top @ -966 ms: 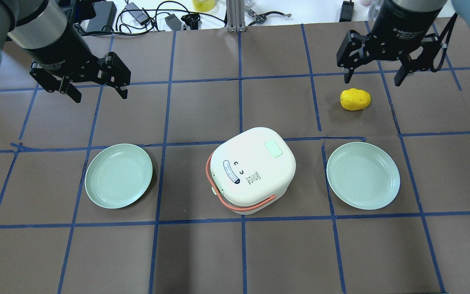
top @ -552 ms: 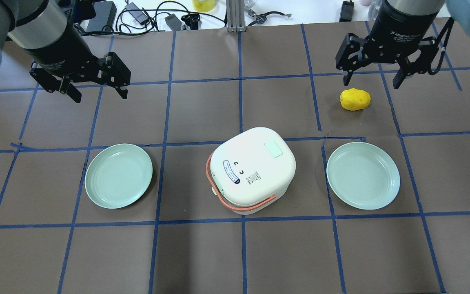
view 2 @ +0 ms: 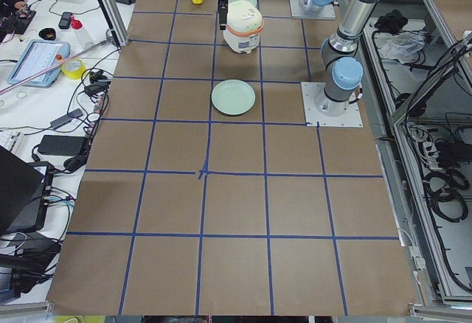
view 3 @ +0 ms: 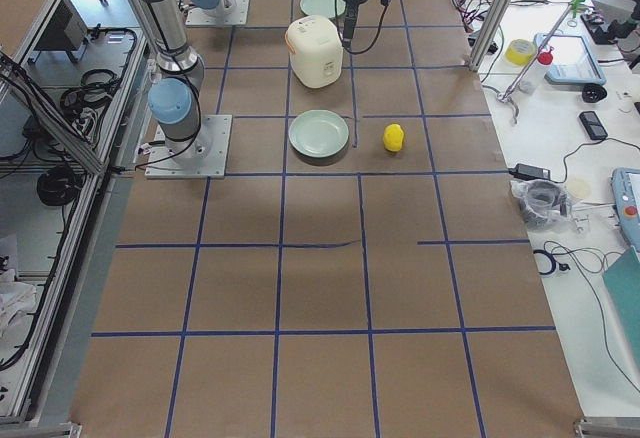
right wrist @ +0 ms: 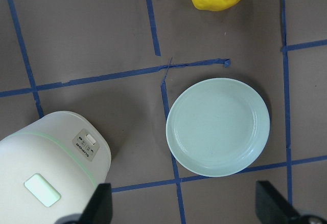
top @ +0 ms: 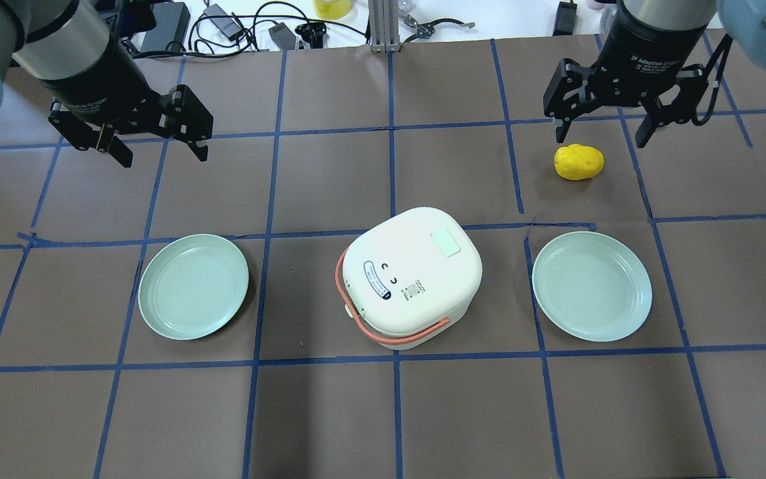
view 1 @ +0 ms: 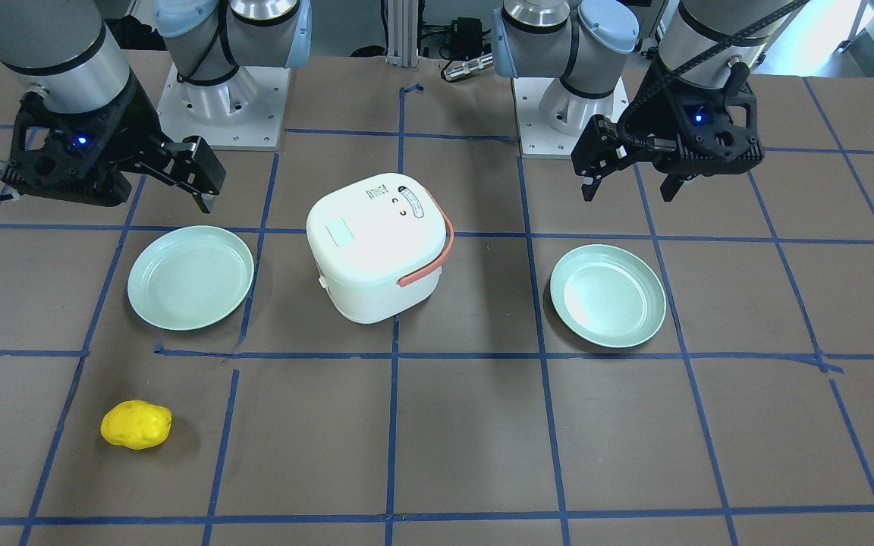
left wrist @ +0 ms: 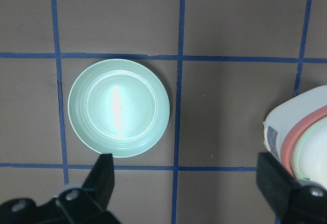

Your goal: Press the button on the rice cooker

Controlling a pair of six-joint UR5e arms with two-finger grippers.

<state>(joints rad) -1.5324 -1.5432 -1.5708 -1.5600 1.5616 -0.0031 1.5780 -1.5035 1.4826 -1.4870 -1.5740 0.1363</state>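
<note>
Change since the earlier frame: right claw (top: pixel 600 136) has shifted slightly toward 8 o'clock in the overhead view; left claw (top: pixel 163 157) and the white, rounded plastic rice cooker with coral carrying handle (top: pixel 413 276) are unmoved. Location: cooker stands mid-way on the brown, blue-gridded surface (top: pixel 330 179), lid down. Target, by judgement: pale green rectangular button (top: pixel 445 243) on the lid, at 1 o'clock from lid centre. Both claws are spread wide, holding nothing, well apart from the cooker, which lies at 7 o'clock from the right claw and 4 o'clock from the left. Step: approach barely begun. Next move calls for one claw travelling over the lid, fingers probably brought together, then a straight downward push.
</note>
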